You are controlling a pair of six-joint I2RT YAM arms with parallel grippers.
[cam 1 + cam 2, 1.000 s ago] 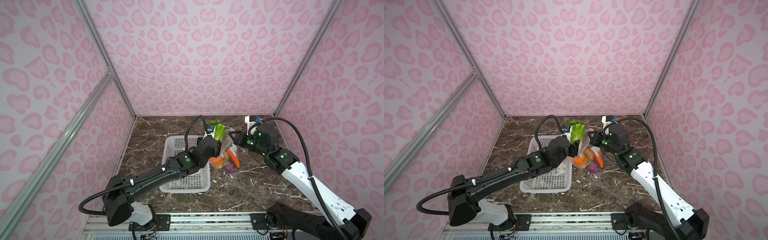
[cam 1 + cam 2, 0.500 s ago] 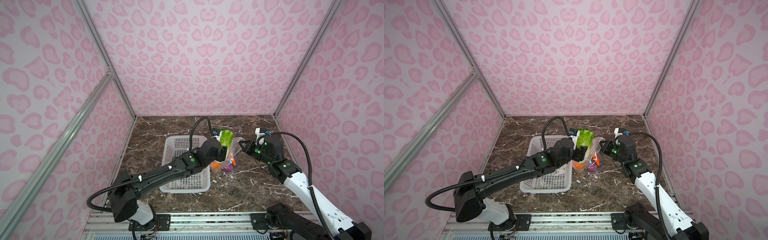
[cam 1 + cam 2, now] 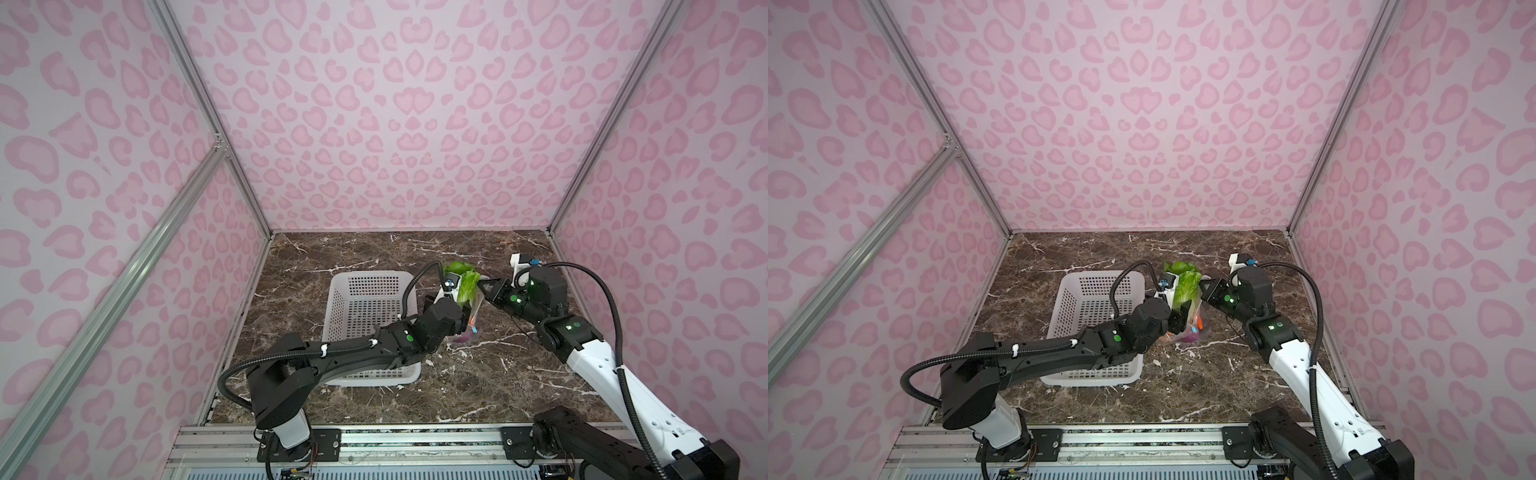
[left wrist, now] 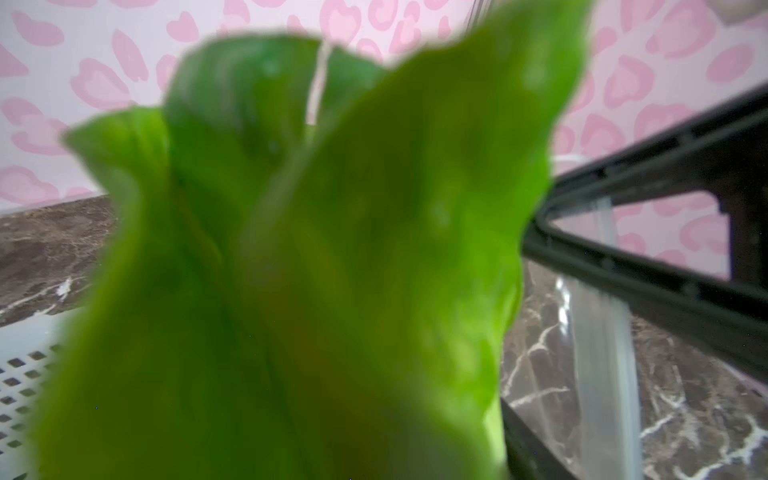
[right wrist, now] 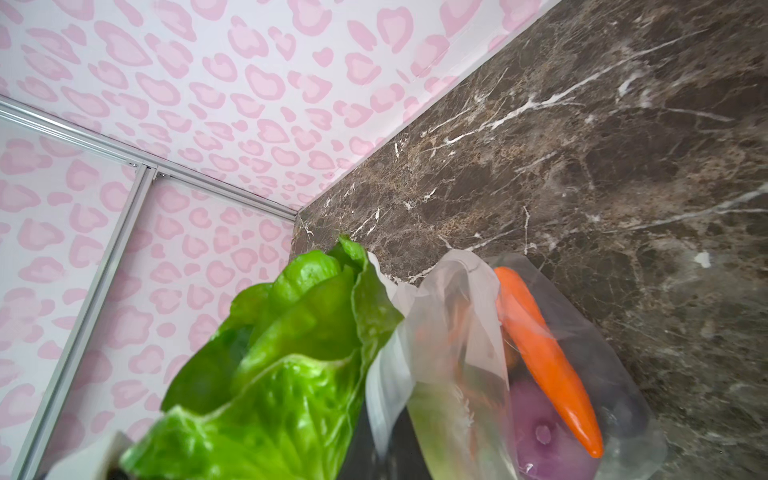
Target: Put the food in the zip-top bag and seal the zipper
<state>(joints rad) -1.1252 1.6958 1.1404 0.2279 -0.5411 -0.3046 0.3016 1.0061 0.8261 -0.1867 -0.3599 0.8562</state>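
Left tool (image 3: 460,306) is spread wide around the base of the green-white toy lettuce head (image 3: 465,283), leafy end up, just right of centre in both top views. Right tool (image 3: 484,286) is pinched tight on the mouth edge of the clear crinkly zip-top bag (image 5: 457,332), lifting that edge. An orange toy carrot (image 5: 540,353) and a purple toy onion (image 5: 540,436) are already inside. A white perforated plastic basket (image 3: 365,275) sits to the left on the dark marble worktop (image 3: 457,374). Best play: push the lettuce base-first down through the opening, hold the right side steady, and let go only once the leaves clear the rim.
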